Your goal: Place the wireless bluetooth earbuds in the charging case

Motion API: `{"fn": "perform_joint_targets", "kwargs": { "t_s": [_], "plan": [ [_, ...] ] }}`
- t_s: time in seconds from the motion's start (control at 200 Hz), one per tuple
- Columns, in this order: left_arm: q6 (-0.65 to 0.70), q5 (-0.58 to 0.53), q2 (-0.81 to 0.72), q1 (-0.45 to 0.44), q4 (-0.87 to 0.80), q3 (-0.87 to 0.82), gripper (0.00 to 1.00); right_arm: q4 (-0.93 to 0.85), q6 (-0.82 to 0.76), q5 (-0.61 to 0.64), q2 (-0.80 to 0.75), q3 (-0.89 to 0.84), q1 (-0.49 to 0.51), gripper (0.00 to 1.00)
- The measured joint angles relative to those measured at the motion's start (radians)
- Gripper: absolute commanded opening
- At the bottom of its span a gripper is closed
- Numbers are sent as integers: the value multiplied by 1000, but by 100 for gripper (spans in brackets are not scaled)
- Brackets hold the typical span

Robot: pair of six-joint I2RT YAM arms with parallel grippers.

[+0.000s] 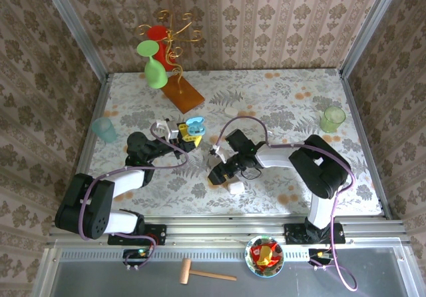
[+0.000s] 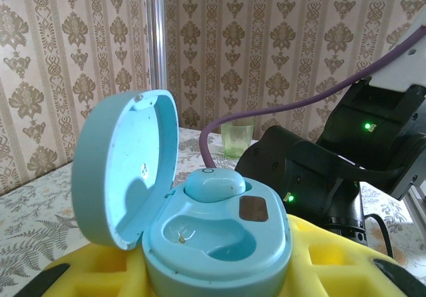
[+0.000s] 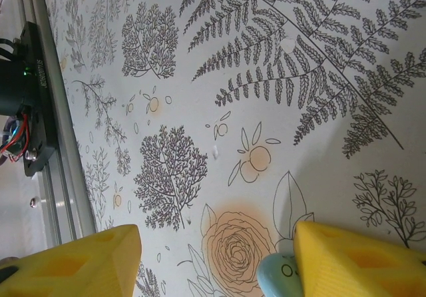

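Near ledge: we see a wooden mallet (image 1: 206, 274) and a round bowl of red and yellow pieces (image 1: 264, 254) on the grey ledge (image 1: 80, 270) nearest us
White case: a white squarish plastic case (image 1: 236, 187) lies on the floral-printed tabletop (image 1: 299, 90), just on the near side of the right tool
Right tool: the right tool (image 3: 216, 244) is over the tabletop with its yellow fingers (image 3: 80, 264) well apart, so we call it open
Loose earbud: a tiny pale blue plastic earbud (image 3: 279, 275) sits against the inner face of one of those fingers, apart from the other; we cannot tell whether it rests on the tabletop
Left tool: the left tool (image 2: 213, 270) is closed on a pale blue oval plastic charging case (image 2: 219, 244), a yellow finger on either side of its base
Case: its lid stands open, tilted up; a second pale blue earbud (image 2: 212, 184) is seated in the farther well, and the nearer well is bare down to its small contact
Spacing: in the overhead view we find the two tools near each other at mid-tabletop, not touching
Far left: a teal translucent cup (image 1: 104, 129) stands near the left edge
Far right: a green translucent cup (image 1: 331, 118) stands near the right edge
Back: a gold wire stand (image 1: 183, 94) on a brown wooden base carries a green stemmed glass (image 1: 154, 67) and a red stemmed glass (image 1: 158, 34)
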Motion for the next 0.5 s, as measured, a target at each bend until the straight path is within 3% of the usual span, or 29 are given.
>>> {"fn": "perform_joint_targets", "kwargs": {
  "t_s": [0.32,0.5],
  "plan": [
    [0,0,2,-1,0,1,22,-33,-43,-1,-27,-30,-21,56],
    [0,1,19,-12,0,16,22,-51,-50,-10,-37,-46,-21,46]
  ]
}}
